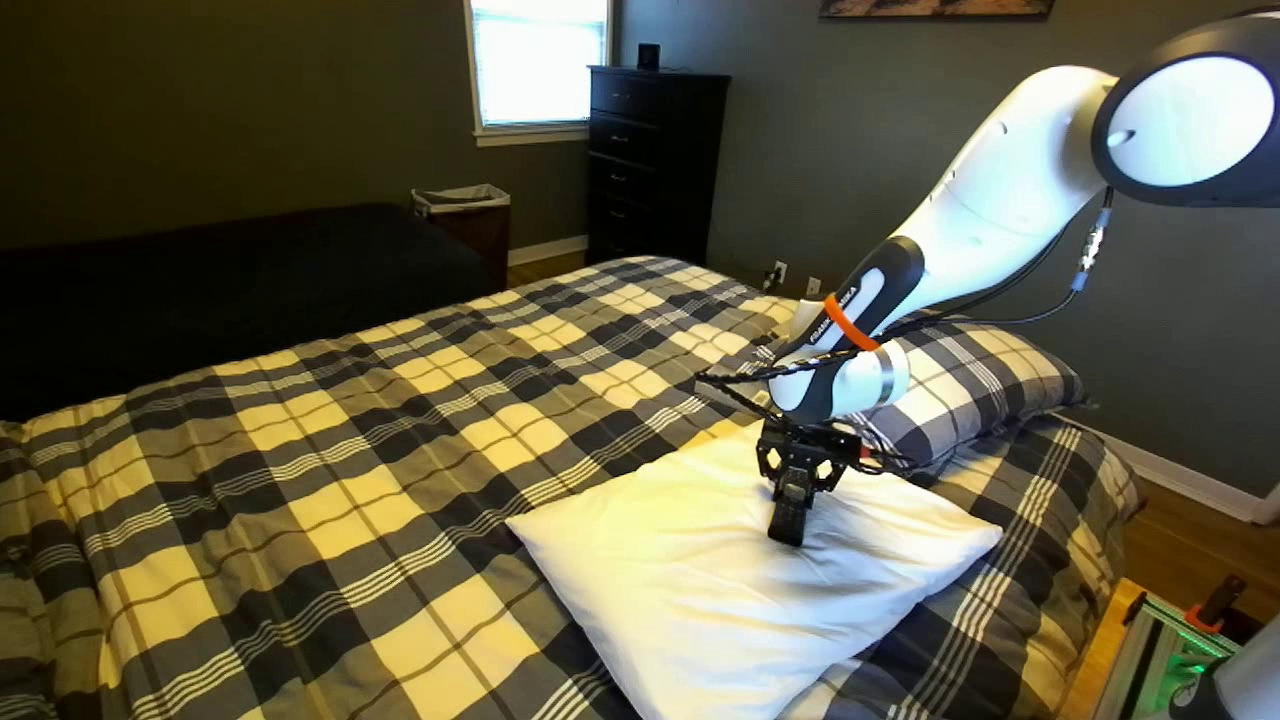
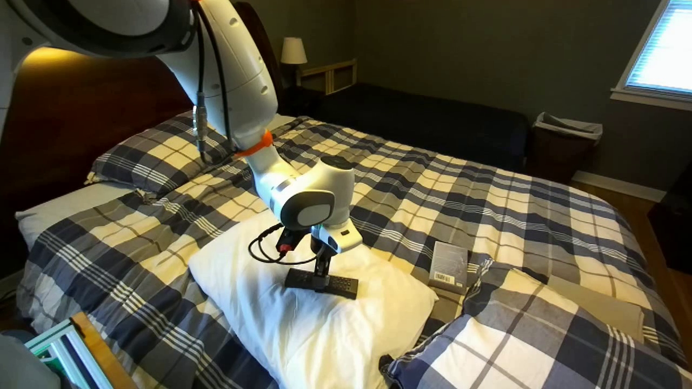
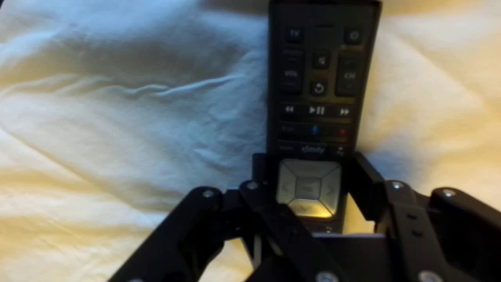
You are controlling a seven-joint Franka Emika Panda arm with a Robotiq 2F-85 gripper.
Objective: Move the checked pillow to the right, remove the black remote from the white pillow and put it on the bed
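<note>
One grey box and the checked pillow beside the white pillow (gripper tight on the black remote)

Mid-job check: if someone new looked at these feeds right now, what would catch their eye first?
Probably the white robot arm, slanting across the upper right of an exterior view. Next comes the black Xfinity remote, held by the hand in the wrist view, dark against the white pillow. Around that pillow spreads the yellow, black and white plaid comforter.
</note>
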